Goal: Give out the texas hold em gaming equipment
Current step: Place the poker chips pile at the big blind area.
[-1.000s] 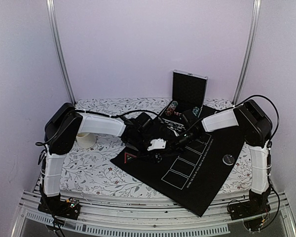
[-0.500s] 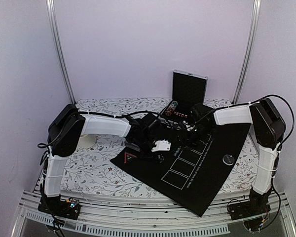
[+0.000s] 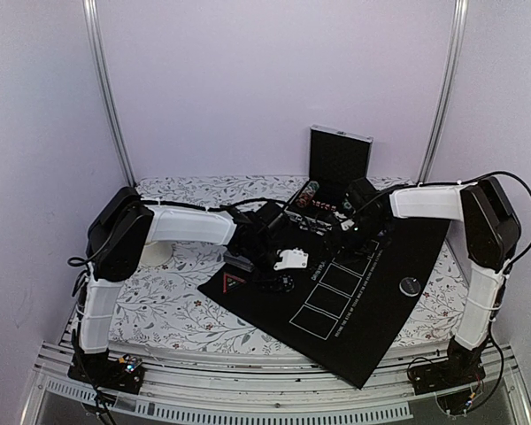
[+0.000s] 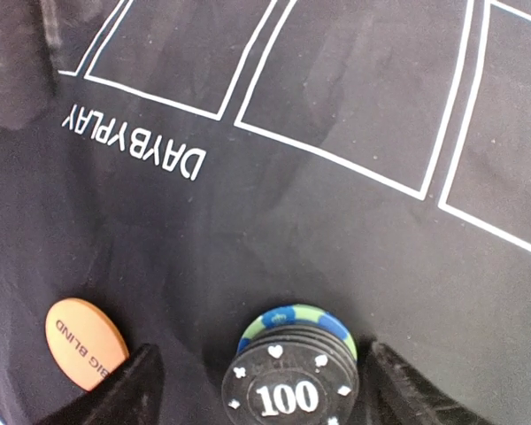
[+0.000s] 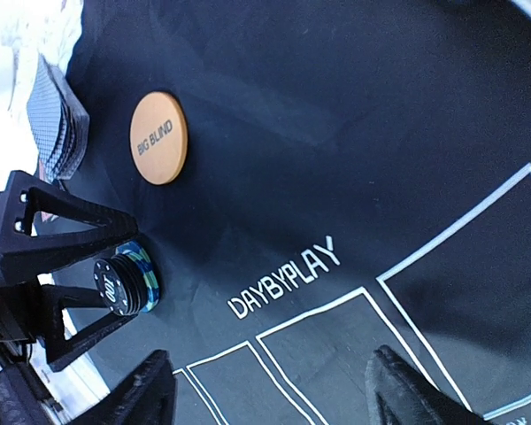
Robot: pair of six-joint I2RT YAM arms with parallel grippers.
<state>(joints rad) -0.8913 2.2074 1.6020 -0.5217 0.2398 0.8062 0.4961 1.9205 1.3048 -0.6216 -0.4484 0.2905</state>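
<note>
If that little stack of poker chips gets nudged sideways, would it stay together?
Probably not: the chip stack looks like loose discs, and the blue-green chip sits offset, so a push likely shears it. The black mat looks like fabric, so chips shouldn't slide far.

The stack of poker chips (image 4: 290,376) stands on the mat (image 4: 336,221), the button disc (image 4: 86,343) lying just beside it.

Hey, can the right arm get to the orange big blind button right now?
Probably yes. The orange button lies flat on bare black mat with nothing on it, and the right end effector hangs open nearby. The left end effector, straddling the chip stack, leaves it uncovered.
</note>
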